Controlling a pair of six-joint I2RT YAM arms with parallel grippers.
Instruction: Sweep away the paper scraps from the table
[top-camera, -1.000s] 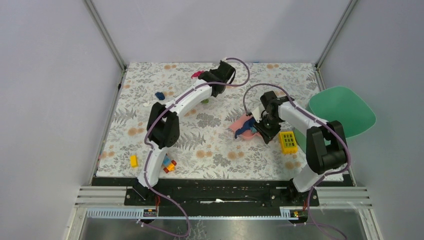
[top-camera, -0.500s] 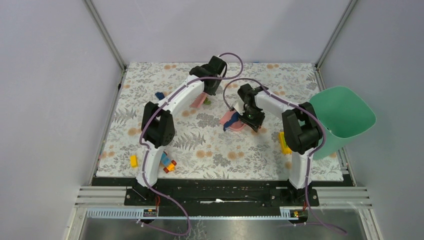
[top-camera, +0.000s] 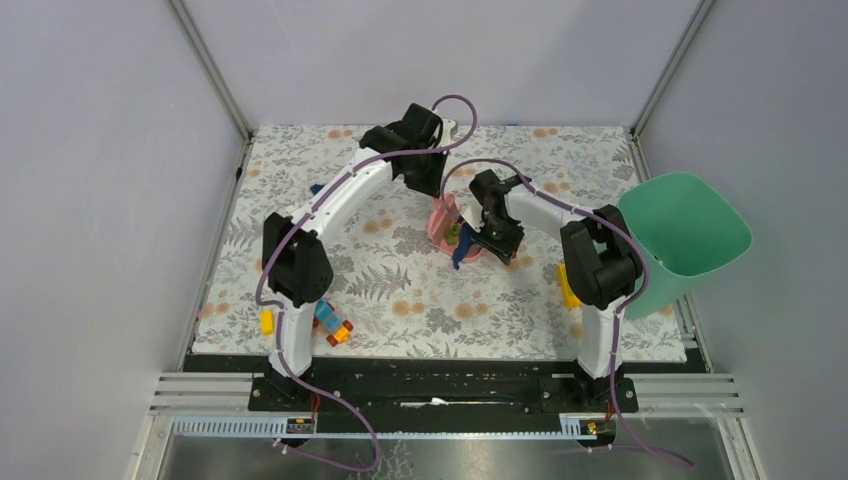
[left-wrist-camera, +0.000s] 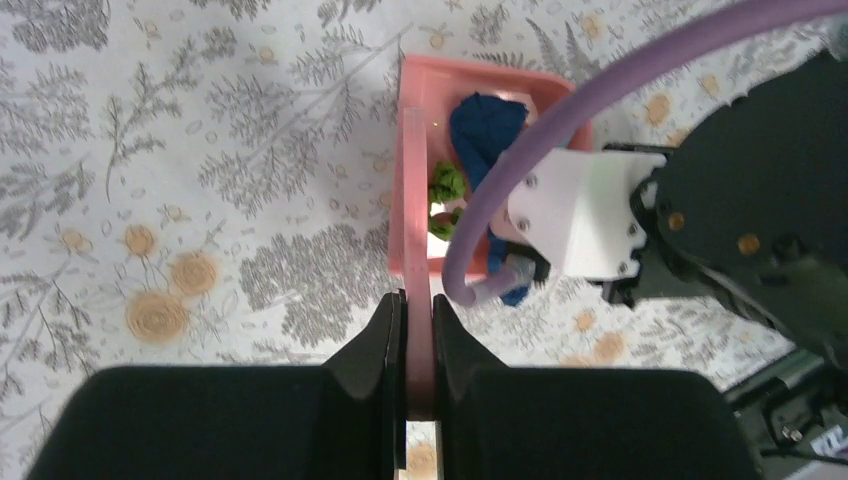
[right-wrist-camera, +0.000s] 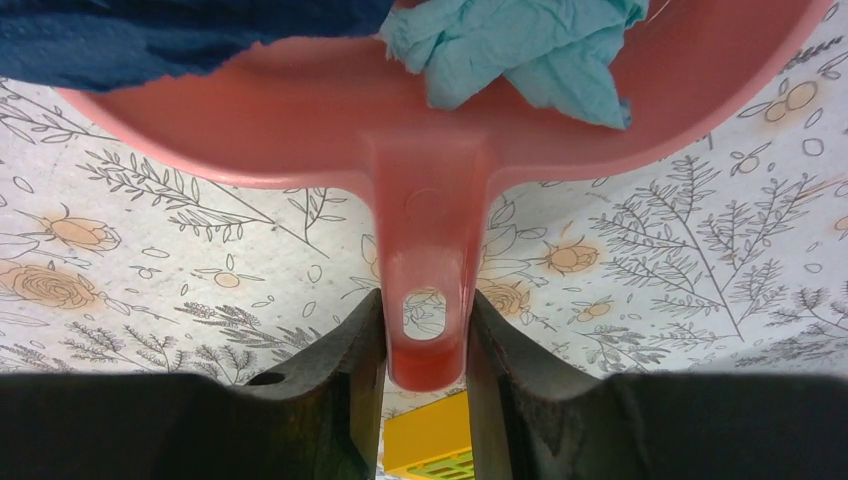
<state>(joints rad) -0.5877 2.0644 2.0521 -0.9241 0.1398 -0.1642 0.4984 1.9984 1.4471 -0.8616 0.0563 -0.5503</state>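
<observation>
The pink dustpan (top-camera: 441, 222) sits on the floral table (top-camera: 330, 150) near the middle. My right gripper (top-camera: 492, 238) is shut on its handle (right-wrist-camera: 425, 260). The pan holds paper scraps: dark blue (left-wrist-camera: 485, 125), green (left-wrist-camera: 446, 185) and teal (right-wrist-camera: 510, 50). The dark blue scrap also hangs over the pan's near edge in the top view (top-camera: 461, 247). My left gripper (top-camera: 425, 182) is shut on a thin pink sweeping tool (left-wrist-camera: 415, 200). The tool lies along the pan's open edge, as the left wrist view shows. Both also show in their wrist views: the left gripper (left-wrist-camera: 418, 300), the right gripper (right-wrist-camera: 425, 300).
A green bin (top-camera: 685, 235) stands off the table's right edge. A yellow grid-topped block (top-camera: 566, 285) lies behind my right arm and shows in the right wrist view (right-wrist-camera: 440, 440). Toy bricks (top-camera: 335, 328) and a yellow brick (top-camera: 266, 321) lie front left.
My left gripper has swept its pink tool from the far back towards the pan. My right gripper has moved the pan left. The green scrap now lies in the pan.
</observation>
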